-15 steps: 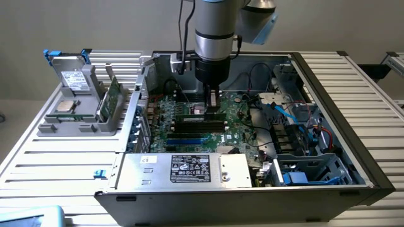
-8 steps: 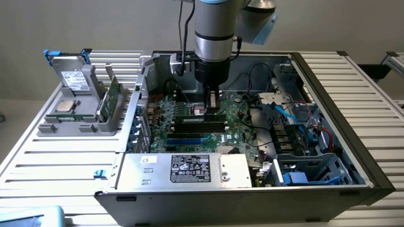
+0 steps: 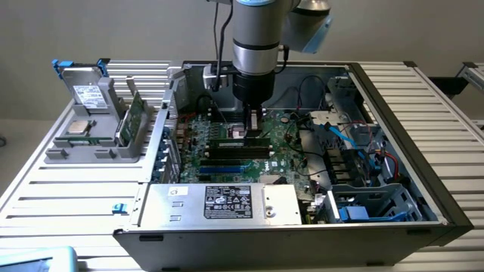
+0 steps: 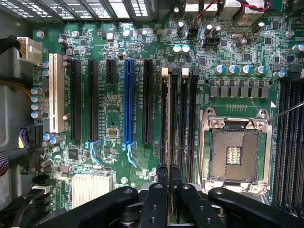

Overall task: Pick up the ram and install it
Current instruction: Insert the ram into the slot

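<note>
The ram (image 3: 226, 143), a narrow green stick with dark chips, stands on edge along the black memory slots (image 3: 238, 152) of the motherboard inside the open computer case. My gripper (image 3: 255, 134) comes straight down onto the ram's upper edge, near its end towards the exterior view's right. In the wrist view my gripper (image 4: 168, 178) has its black fingers (image 4: 163, 173) drawn close together in line with the long black slots (image 4: 183, 118). They look pinched on the thin stick, which is seen edge-on.
A grey holder (image 3: 56, 154) outside the case carries a boxy drive (image 3: 90, 93), a square silver chip (image 3: 78, 126) and an upright green board (image 3: 132, 120). The power supply (image 3: 219, 203), a blue drive cage (image 3: 370, 207), loose cables (image 3: 340, 136) and the open processor socket (image 4: 233, 152) surround the slots.
</note>
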{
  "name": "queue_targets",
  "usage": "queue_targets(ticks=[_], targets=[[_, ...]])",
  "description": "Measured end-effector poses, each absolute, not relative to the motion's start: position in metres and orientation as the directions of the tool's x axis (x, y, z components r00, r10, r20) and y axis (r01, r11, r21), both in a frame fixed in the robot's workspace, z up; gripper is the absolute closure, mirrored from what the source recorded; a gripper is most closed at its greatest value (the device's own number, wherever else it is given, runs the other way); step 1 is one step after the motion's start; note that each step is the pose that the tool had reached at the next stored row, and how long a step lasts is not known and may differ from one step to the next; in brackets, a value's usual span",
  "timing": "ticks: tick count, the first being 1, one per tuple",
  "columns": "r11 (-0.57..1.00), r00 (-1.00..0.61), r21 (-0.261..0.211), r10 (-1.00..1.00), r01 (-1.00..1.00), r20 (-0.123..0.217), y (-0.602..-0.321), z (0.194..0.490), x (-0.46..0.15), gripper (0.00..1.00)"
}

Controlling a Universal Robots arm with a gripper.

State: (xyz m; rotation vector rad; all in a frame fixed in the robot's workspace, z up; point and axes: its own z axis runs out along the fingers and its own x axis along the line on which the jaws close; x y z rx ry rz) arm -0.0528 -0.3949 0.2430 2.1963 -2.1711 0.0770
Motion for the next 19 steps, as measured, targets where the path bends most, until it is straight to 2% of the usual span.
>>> queue_targets(ticks=[19], targets=[[0.002,-0.002,0.000,-0.997,-1.000,0.072,-0.3981,0.2347,-0.0529,0.87]])
